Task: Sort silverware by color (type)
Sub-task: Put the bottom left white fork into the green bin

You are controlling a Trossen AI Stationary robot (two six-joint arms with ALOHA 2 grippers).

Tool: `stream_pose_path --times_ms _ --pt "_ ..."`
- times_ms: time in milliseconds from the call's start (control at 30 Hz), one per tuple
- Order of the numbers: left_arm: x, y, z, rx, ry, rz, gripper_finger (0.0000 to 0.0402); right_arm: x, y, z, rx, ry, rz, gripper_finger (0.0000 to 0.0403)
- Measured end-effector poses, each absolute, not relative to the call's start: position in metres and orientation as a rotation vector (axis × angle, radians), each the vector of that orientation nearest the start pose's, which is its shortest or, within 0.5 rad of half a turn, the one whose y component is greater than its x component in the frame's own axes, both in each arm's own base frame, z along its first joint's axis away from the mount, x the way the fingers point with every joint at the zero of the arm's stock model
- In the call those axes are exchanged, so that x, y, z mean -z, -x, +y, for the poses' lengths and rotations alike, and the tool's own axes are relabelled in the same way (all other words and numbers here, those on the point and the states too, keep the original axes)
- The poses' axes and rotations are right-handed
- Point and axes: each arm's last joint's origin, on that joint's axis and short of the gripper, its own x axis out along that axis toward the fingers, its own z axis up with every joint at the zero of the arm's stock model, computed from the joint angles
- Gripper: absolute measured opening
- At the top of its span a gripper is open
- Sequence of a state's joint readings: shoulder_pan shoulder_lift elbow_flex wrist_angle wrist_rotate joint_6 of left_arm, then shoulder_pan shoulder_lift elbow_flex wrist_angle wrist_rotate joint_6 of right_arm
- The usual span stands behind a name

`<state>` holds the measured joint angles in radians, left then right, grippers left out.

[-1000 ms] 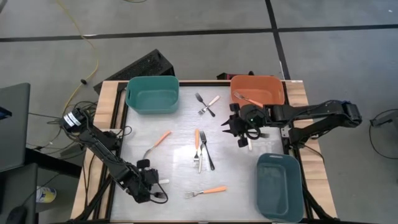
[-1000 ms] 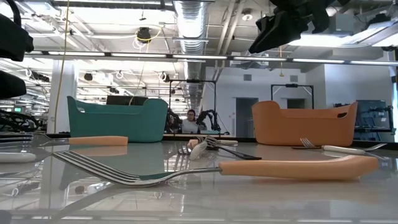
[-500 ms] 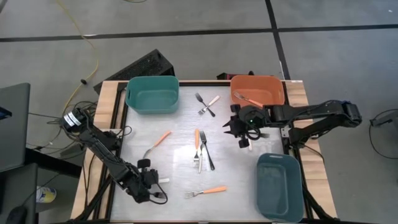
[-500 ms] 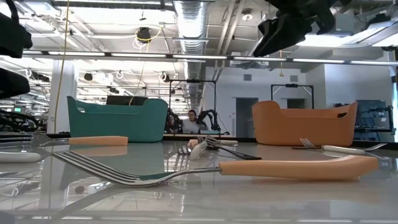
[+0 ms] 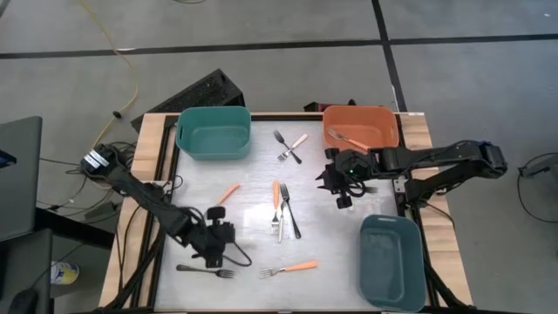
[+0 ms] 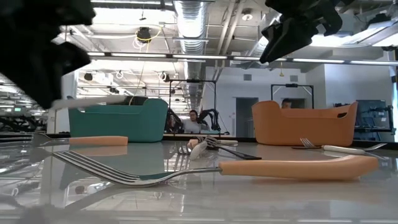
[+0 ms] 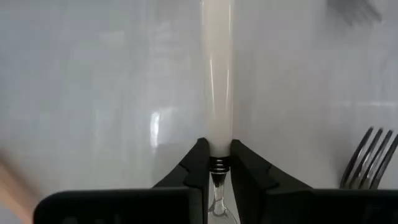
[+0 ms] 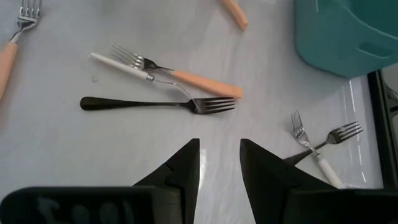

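My left gripper (image 5: 215, 237) (image 7: 216, 149) is over the near-left part of the table, shut on a white-handled fork (image 7: 216, 68). A black fork (image 5: 205, 270) lies flat on the table below it, toward the near edge. My right gripper (image 5: 331, 180) (image 8: 219, 149) hangs open and empty above the table in front of the orange bin (image 5: 361, 124), which has a fork (image 5: 349, 139) lying in it. More forks lie flat: an orange and a black one (image 5: 283, 209) at the centre, an orange one (image 5: 289, 268) near the front, an orange handle (image 5: 228, 192), and a crossed pair (image 5: 289, 146). My left gripper pinches the white fork between its two fingers at the neck (image 7: 215, 163), where the white handle meets the metal. The handle (image 6: 93, 99) points straight out ahead of the fingers. The fork is lifted clear of the table and roughly level.
A teal bin (image 5: 214, 131) stands at the far left and another teal bin (image 5: 392, 260) at the near right. A white-handled fork (image 6: 345, 149) lies on the table under the right arm. Open tabletop lies between the centre forks and the left arm.
My left gripper has risen and moved toward the far edge and the right. It has lifted the white fork off the table. The black fork has stayed on the table. My right gripper has stayed almost in place.
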<state>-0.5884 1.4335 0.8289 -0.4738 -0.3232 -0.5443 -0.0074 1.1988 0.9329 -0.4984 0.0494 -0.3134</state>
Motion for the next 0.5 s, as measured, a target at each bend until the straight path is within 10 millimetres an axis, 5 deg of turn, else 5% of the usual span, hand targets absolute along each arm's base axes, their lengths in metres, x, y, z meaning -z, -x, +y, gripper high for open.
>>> stream_pose_path --times_ms 200,500 --pt "-0.229 -0.239 -0.093 -0.061 -0.095 0.951 0.0028 -0.276 -0.246 -0.003 -0.067 0.312 0.767 0.0137" --pt "-0.293 -0.238 0.009 -0.191 -0.245 0.918 0.0028 -0.276 -0.246 -0.003 -0.072 0.322 0.767 0.0137"
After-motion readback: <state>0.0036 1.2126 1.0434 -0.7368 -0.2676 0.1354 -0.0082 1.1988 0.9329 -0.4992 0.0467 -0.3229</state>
